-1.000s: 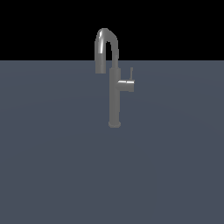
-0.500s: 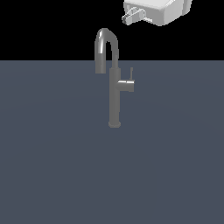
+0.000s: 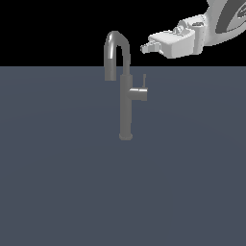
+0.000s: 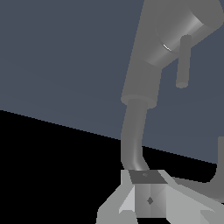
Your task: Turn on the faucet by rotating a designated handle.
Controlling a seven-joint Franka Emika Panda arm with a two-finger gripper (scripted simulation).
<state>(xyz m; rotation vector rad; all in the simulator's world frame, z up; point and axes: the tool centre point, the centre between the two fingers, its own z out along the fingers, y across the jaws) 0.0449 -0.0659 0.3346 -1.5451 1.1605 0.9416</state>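
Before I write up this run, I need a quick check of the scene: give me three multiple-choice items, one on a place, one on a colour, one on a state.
1. Where is the gripper relative to the faucet?
A. Above the handle, toward the exterior view's right
B. Down beside the base
C. Left of the spout

2. What colour is the handle?
A. Red
B. Grey
C. Gold

3. Are the fingers touching the handle?
A. Yes, clamped on it
B. Yes, resting on top
C. No, clear of it

Key: 1 A, the gripper hangs above the handle, right of the spout. 2 B, it matches the grey column. 3 C, open space separates them.
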